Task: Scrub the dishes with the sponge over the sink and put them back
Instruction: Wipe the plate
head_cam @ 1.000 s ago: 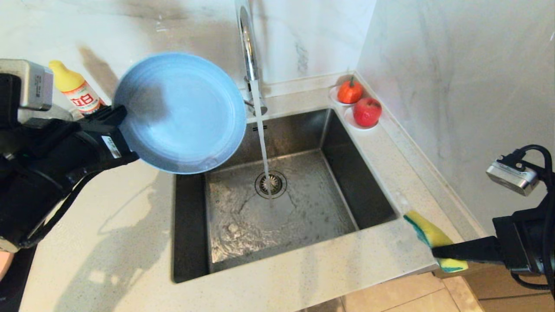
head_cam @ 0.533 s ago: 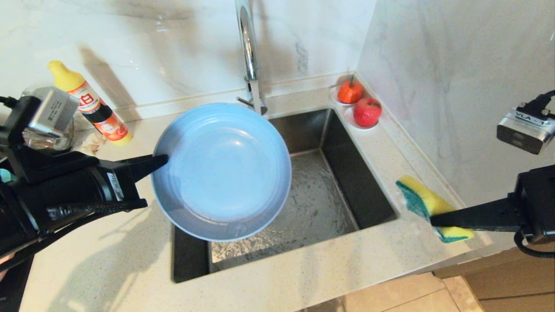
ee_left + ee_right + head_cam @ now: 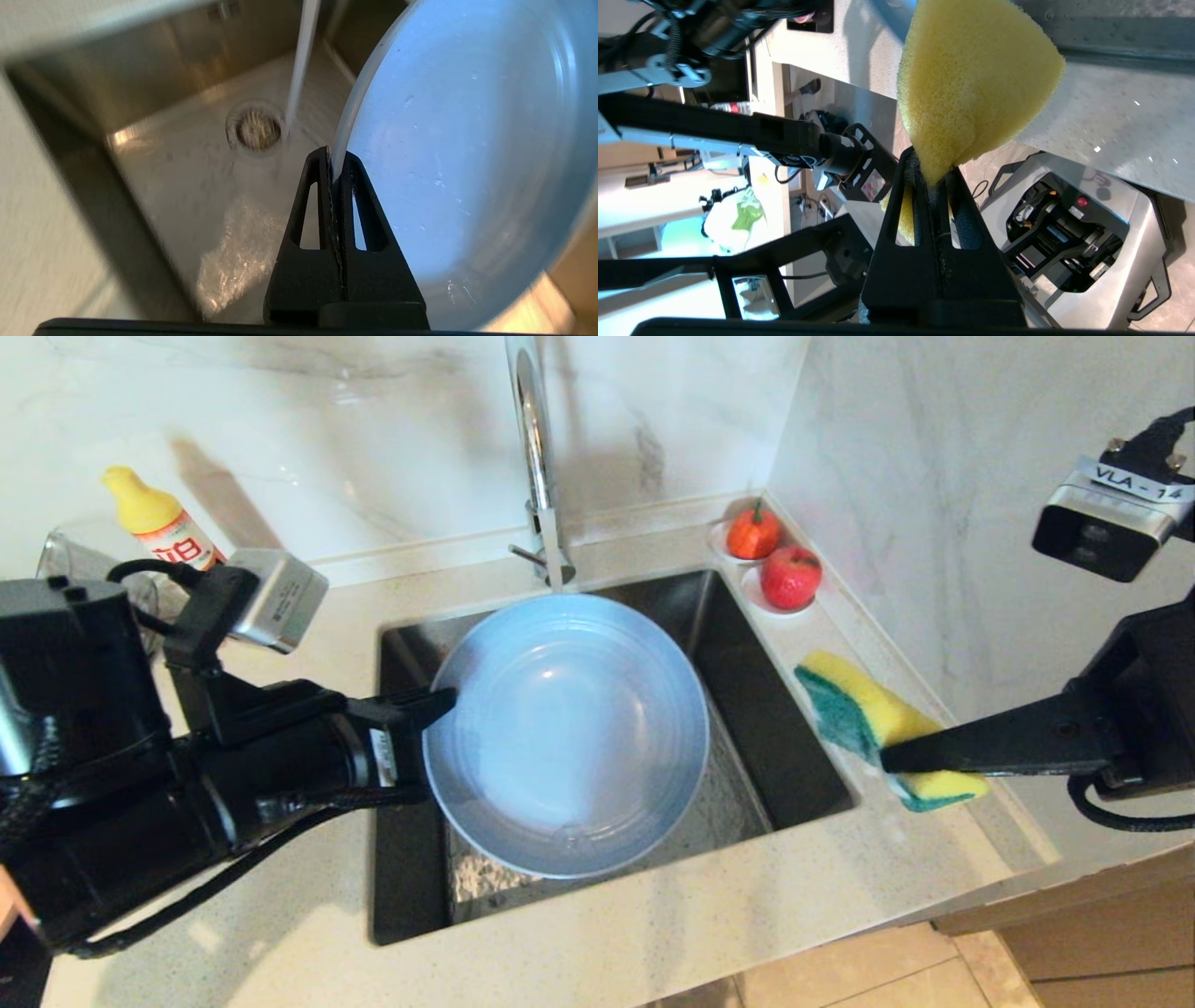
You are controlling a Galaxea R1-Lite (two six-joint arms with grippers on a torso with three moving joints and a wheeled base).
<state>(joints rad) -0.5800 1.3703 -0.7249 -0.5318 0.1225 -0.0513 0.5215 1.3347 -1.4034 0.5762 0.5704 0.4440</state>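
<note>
A grey-blue plate [image 3: 565, 737] hangs tilted over the steel sink [image 3: 775, 747], hiding the drain in the head view. My left gripper [image 3: 443, 700] is shut on the plate's left rim. In the left wrist view the rim sits pinched between the fingertips of the left gripper [image 3: 334, 161], with the plate [image 3: 467, 140] beside the running water [image 3: 299, 70] and the drain [image 3: 254, 130]. My right gripper [image 3: 887, 761] is shut on the yellow-and-green sponge [image 3: 859, 714], held above the counter just right of the sink. The right wrist view shows the sponge [image 3: 971, 79] squeezed in the right gripper [image 3: 931, 172].
The chrome faucet [image 3: 537, 448] stands behind the sink. A yellow-capped detergent bottle [image 3: 159, 527] and a clear glass jug [image 3: 75, 560] stand at the back left. An orange fruit [image 3: 753, 532] and a red apple [image 3: 791, 577] sit in the back right corner by the wall.
My left arm has carried the plate from above the left counter rightward and down over the sink. My right gripper has lifted the sponge and brought it closer to the sink.
</note>
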